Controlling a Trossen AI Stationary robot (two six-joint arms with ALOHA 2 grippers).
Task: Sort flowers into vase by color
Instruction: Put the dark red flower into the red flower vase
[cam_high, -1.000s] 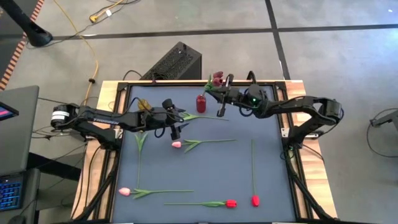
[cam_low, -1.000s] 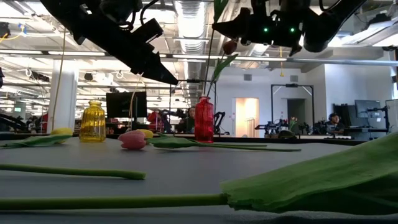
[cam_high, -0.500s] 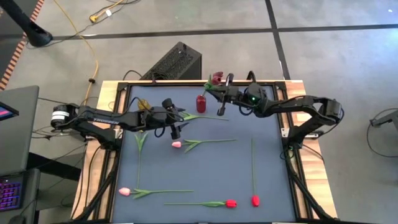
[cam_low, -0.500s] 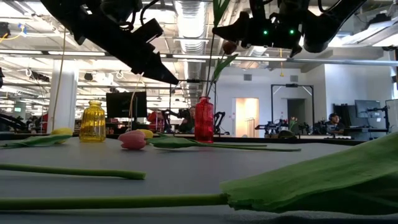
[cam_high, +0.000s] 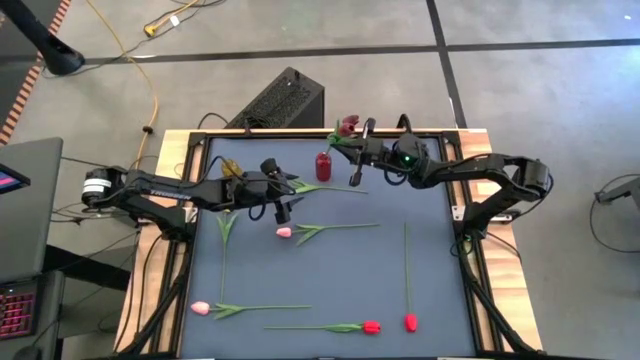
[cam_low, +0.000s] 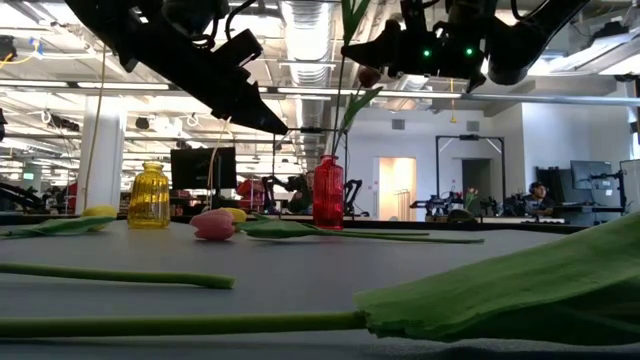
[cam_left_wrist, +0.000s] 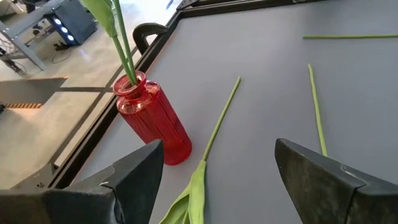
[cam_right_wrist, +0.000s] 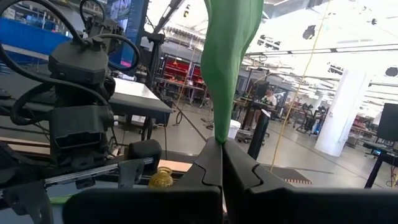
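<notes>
My maroon tulip (cam_high: 348, 125) stands with its stem down in the red vase (cam_high: 323, 165) at the far edge of the table (cam_high: 440, 290), and my right gripper (cam_high: 358, 152) is pinched shut on its stem and leaf (cam_right_wrist: 227, 59) above the vase mouth. My left gripper (cam_high: 281, 200) hangs wide apart and empty, just left of the red vase, above a tulip stem (cam_left_wrist: 219, 121) lying flat. The yellow vase (cam_low: 148, 196) sits further left at the far edge. Two pink tulips (cam_high: 284, 232) (cam_high: 200, 308) lie mid-table and near-left; two red tulips (cam_high: 371, 326) (cam_high: 410, 322) lie at the near edge. No label or writing reads anywhere on the vases.
</notes>
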